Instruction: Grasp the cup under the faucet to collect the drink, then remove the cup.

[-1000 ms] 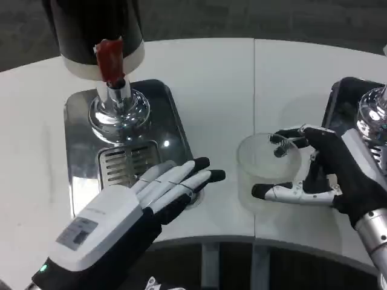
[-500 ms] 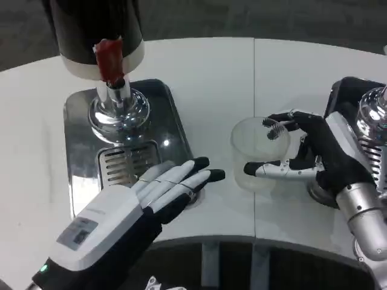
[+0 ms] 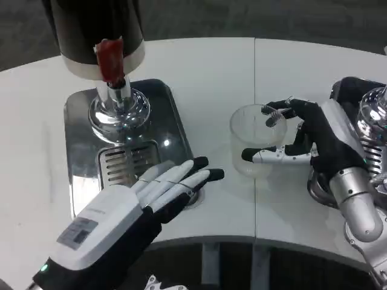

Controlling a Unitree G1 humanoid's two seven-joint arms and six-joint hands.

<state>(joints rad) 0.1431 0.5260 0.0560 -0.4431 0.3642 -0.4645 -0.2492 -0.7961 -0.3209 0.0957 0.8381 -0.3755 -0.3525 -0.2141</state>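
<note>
— Since a second ago the clear, round plastic cup [image 3: 257, 140] has slid a little left across the white table [image 3: 242, 78], and the right hand [image 3: 308, 145] has come with it. What does the grip look like now?

— That hand is wrapped around the cup's right side: black-tipped fingers hook over the far rim, and another finger lies along the near wall, pointing left. It holds the cup, which stands upright on the table.

— Where is the cup, relative to the tap?

— Right of the middle, well apart from the red-handled faucet [image 3: 110, 60], which sticks out of the black and white dispenser drum [image 3: 97, 30] at the far left. Under that faucet sits a shiny chrome dome-shaped base [image 3: 119, 115], and both stand on a polished steel drip tray [image 3: 78, 151] with a slotted grate [image 3: 127, 162].

— And the other hand?

— The left hand [image 3: 139, 202] lies near the front left, white back upward, fingers straight and close together, pointing right. It holds nothing, and its fingertips [image 3: 208, 172] reach over the tray's near right corner.

— Anything else?

— A second drip tray [image 3: 347, 90] with a chrome fitting [image 3: 373, 115] stands at the right edge, just behind the right hand.
</note>
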